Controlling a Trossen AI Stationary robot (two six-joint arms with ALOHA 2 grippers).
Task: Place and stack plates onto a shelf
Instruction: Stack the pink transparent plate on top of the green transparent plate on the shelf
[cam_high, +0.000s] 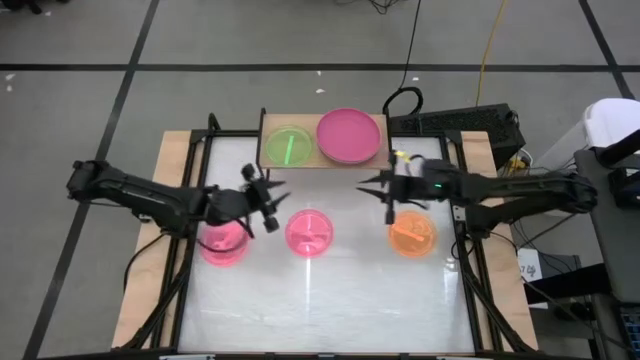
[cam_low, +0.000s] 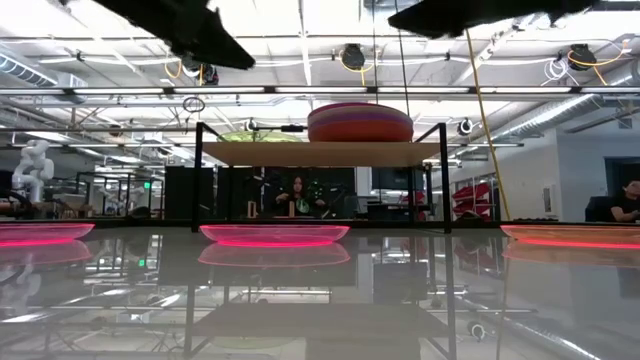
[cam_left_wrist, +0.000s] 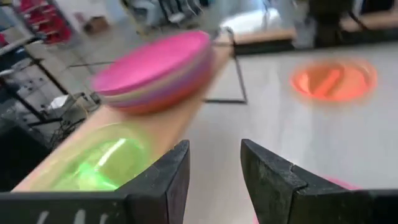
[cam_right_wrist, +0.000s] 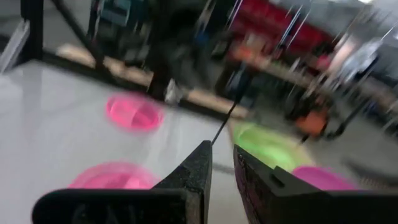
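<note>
The light-wood shelf (cam_high: 308, 160) stands at the table's far edge. On it sit a green divided plate (cam_high: 288, 146) and a stack of large plates topped by a magenta one (cam_high: 348, 135), which the low view shows as a stack (cam_low: 360, 122). Two pink divided plates (cam_high: 222, 240) (cam_high: 309, 232) and an orange one (cam_high: 412, 236) lie flat on the table. My left gripper (cam_high: 272, 200) (cam_left_wrist: 214, 168) hovers open between the two pink plates, pointing toward the right arm. My right gripper (cam_high: 380, 195) (cam_right_wrist: 222, 168) hovers just far of the orange plate with a narrow gap, holding nothing.
The white tabletop (cam_high: 320, 300) is glossy and framed by black rails and wooden side boards (cam_high: 150, 250). Free room lies on the near half of the table. Cables and equipment sit beyond the far right corner (cam_high: 470, 120). People sit far behind the shelf (cam_low: 298, 195).
</note>
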